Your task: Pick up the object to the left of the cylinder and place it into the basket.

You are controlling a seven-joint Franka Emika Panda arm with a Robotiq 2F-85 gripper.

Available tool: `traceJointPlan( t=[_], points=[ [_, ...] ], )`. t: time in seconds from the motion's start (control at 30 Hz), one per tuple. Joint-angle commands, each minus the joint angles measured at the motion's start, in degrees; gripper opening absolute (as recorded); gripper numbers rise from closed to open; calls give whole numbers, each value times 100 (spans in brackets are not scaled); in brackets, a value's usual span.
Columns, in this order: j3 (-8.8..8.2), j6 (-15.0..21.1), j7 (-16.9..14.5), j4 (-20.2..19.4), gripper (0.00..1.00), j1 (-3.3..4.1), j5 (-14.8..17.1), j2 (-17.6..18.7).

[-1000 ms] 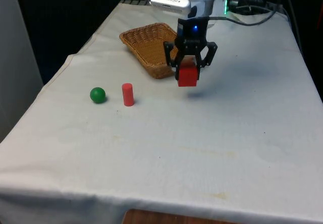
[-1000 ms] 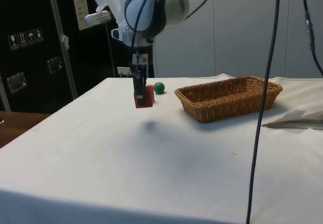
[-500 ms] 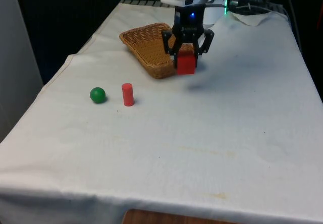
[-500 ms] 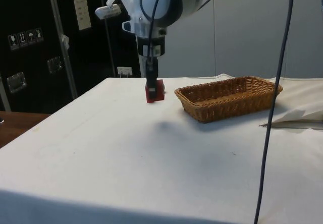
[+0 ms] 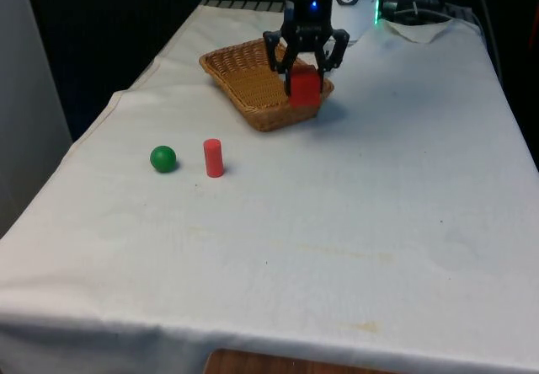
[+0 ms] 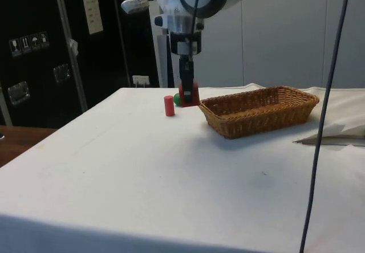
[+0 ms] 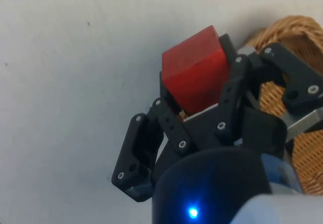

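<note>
The gripper (image 5: 304,77) is clamping a red cube (image 5: 305,88) between its two fingers, holding it in the air clear of the white cloth (image 5: 354,222). In the front view the cube is hanging over the near end of the wicker basket (image 5: 244,75), at the rim on the front view's right. In the side view the gripper (image 6: 187,92) and the red cube (image 6: 190,94) are sitting just beside the basket's (image 6: 259,110) end wall, above table level. In the wrist view the red cube (image 7: 194,73) is showing pinched between the black fingers (image 7: 233,90), with the woven basket (image 7: 295,113) lying close beside it and the cloth (image 7: 75,57) beneath.

The red cylinder (image 5: 213,157) is standing upright on the cloth, well apart from the basket. The green ball (image 5: 163,158) is resting near it, on the front view's left of the cylinder, the two not touching. In the side view the red cylinder (image 6: 169,106) is standing near the gripper, and the green ball (image 6: 177,99) is showing partly hidden behind the cube
</note>
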Motion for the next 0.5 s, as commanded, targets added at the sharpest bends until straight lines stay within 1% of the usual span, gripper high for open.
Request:
traceJointPlan(
  t=[0.0,0.03,0.1,0.23,0.27,0.3,0.33,0.47],
  points=[
    [-17,0,-6,-40,2,0,-40,-52],
    [-103,92,29,-172,2,6,-241,-160],
    [-138,92,23,-252,2,6,-321,-258],
    [-206,86,-23,-435,2,-23,-487,-481],
    [-223,86,-46,-476,2,-34,-516,-527],
    [-183,0,-63,-424,2,-23,-395,-504],
    [-241,86,-69,-504,2,-40,-539,-561],
    [-315,92,-218,-630,2,-63,-579,-688]
  ],
)
